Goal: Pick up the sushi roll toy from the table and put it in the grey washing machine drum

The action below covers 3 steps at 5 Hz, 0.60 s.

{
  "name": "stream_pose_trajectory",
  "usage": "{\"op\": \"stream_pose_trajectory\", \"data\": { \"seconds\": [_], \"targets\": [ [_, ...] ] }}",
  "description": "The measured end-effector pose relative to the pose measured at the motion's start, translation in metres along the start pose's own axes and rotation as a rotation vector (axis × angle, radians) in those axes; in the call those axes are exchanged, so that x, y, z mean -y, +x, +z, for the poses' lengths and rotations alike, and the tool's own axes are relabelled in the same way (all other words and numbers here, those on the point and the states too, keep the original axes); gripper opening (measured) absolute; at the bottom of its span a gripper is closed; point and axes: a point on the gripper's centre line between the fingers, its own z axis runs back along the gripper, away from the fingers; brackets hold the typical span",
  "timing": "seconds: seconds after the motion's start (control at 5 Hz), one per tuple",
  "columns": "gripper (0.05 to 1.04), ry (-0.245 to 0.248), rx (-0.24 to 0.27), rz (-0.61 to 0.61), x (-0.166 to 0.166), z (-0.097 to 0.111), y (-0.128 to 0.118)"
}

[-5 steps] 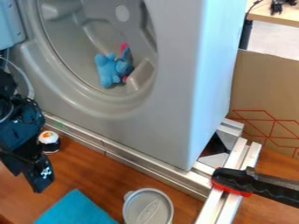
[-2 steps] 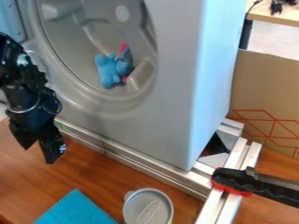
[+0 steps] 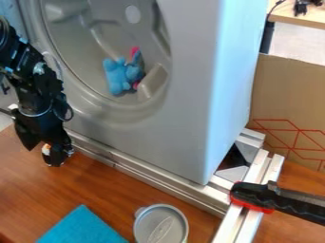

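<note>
Over the table [image 3: 120, 190] at eight o'clock, we hold our gripper [image 3: 42, 157] spread by the sushi [image 3: 45, 150]; cardboard [image 3: 289, 97] stands at three.

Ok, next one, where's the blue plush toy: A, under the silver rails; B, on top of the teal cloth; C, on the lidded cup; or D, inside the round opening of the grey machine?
D, the blue plush toy sits inside the round opening of the grey machine.
</note>
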Motion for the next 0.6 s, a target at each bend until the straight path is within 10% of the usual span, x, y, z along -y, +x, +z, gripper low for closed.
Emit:
{"op": "stream_pose_trajectory", "data": {
  "seconds": [0.2,0.6],
  "targets": [
    [1.001,-0.014,0.012,0.015,-0.009,-0.001,0.009],
    [1.001,-0.073,-0.117,0.031,-0.011,-0.041,0.014]
  ]
}}
